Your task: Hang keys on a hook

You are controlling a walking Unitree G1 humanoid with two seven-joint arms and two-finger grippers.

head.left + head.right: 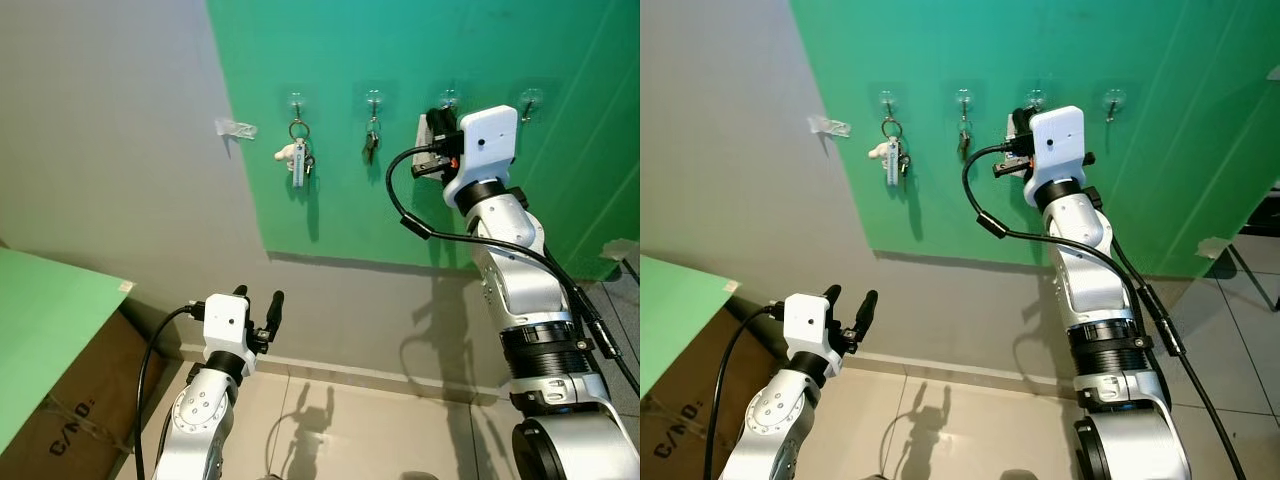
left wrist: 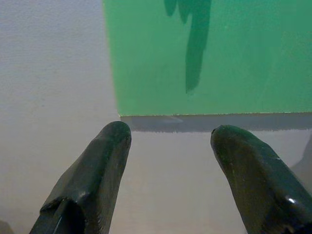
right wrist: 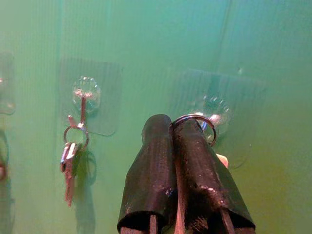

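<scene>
Four clear hooks sit in a row on the green wall panel (image 1: 330, 210). A key bunch with a white fob (image 1: 297, 155) hangs on the first hook, and a darker key bunch (image 1: 371, 143) on the second. My right gripper (image 3: 171, 124) is raised to the third hook (image 3: 214, 108) and shut on a silver key ring (image 3: 210, 127). The ring's loop is right at that hook, and a pale tag (image 1: 424, 130) shows beside the fingers. The fourth hook (image 1: 531, 98) is bare. My left gripper (image 1: 258, 305) is held low near the wall, open, with nothing between its fingers.
A scrap of clear tape (image 1: 235, 128) sticks to the grey wall left of the panel. A green board (image 1: 40, 320) lies over a cardboard box (image 1: 70, 420) at the lower left. Tiled floor (image 1: 350, 420) runs along the wall base.
</scene>
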